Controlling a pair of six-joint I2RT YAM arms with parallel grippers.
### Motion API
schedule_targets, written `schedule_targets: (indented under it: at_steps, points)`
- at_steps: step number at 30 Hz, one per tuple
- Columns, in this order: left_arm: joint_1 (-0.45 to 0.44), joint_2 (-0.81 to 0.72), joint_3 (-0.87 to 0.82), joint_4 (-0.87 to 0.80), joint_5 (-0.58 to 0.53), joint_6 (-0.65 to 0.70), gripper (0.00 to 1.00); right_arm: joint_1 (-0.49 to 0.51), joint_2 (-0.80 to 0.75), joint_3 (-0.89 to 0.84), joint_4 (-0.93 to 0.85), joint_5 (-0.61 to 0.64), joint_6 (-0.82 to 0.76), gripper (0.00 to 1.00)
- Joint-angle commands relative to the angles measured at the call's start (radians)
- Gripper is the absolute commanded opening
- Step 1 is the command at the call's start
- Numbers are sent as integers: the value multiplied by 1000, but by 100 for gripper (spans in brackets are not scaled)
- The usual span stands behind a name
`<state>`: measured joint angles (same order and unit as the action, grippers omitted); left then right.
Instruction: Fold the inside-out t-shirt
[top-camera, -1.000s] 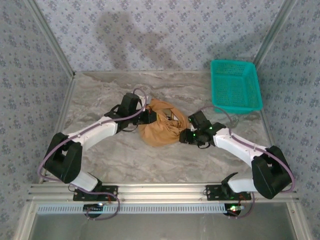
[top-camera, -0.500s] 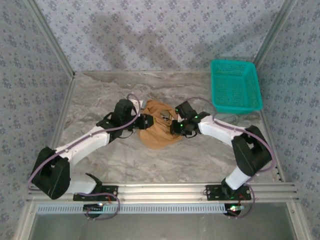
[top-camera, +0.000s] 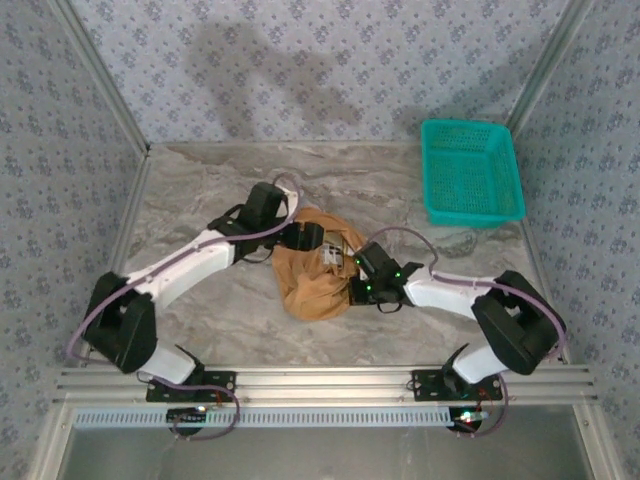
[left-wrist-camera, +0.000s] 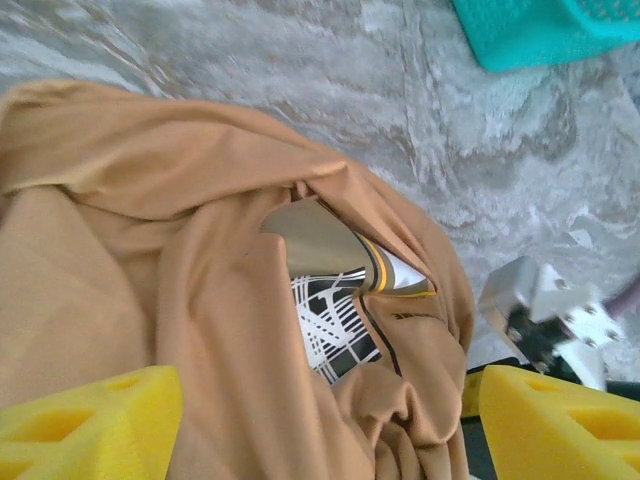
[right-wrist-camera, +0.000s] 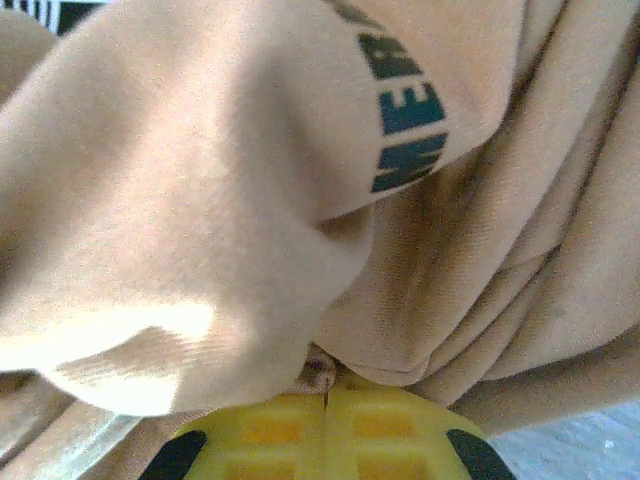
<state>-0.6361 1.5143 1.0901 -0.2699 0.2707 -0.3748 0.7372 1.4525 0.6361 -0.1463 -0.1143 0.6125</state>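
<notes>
The inside-out t-shirt (top-camera: 315, 272) lies bunched in a tan heap at the middle of the marble table. My left gripper (top-camera: 306, 238) hovers at its far-left edge. In the left wrist view that left gripper (left-wrist-camera: 325, 430) is open, its yellow fingertips (left-wrist-camera: 90, 420) wide apart over the t-shirt (left-wrist-camera: 150, 250), and a grey printed patch (left-wrist-camera: 330, 325) shows in a fold. My right gripper (top-camera: 356, 284) presses into the heap's right side. Seen from the right wrist, this gripper (right-wrist-camera: 325, 425) is shut on a small pinch of the t-shirt (right-wrist-camera: 200, 200), beside dark printed letters (right-wrist-camera: 405, 115).
A teal basket (top-camera: 470, 170) stands at the back right of the table, and its corner (left-wrist-camera: 540, 25) appears in the left wrist view. Bare marble (top-camera: 200, 180) surrounds the heap. Metal frame rails (top-camera: 330, 380) run along the near edge.
My left gripper has opened and let go of the cloth. The right gripper closed on the shirt, then pulled toward the near edge, dragging the heap slightly nearer.
</notes>
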Motion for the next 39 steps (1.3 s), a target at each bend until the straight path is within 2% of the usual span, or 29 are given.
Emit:
schedule_targets:
  at_steps: [1,6,8,9,10,12,13,18,23,26,29,34,37,38,39]
  points:
    - [-33,106,56,-56,66,43,78,9,-54,-43,44,74,5,0]
    - [-64,235,84,-45,92,41,80,2,-75,-40,22,90,-3,0]
    - [-68,275,87,-29,108,28,77,-3,-77,-36,11,91,-8,0]
    - [-70,293,90,-21,123,21,69,-7,-79,-33,3,92,-8,0]
    - [-71,305,94,-14,137,15,54,-11,-86,-31,-3,94,-10,0]
    - [-66,313,126,-30,138,8,6,-16,-108,-27,-21,105,-18,0]
    - [-59,308,155,-59,119,8,0,-20,-121,-26,-33,108,-28,0]
    - [76,228,434,-220,106,-20,0,-71,-184,-34,-122,150,-77,0]
    - [192,182,618,-251,109,-76,0,-124,-248,-94,-167,185,-56,0]
    - [200,168,589,-213,136,-103,0,-157,-269,-130,-162,191,-27,0]
    - [197,155,469,-95,226,-179,0,-171,-262,-132,-154,183,-19,0]
    - [172,138,297,61,274,-282,0,-170,-224,-44,-219,170,-11,0]
    - [154,132,243,121,297,-318,0,-157,-221,53,-266,146,2,26]
    - [149,132,236,127,297,-323,0,-145,-227,79,-256,131,7,30]
    - [144,135,237,124,297,-323,0,-134,-232,97,-234,110,9,30]
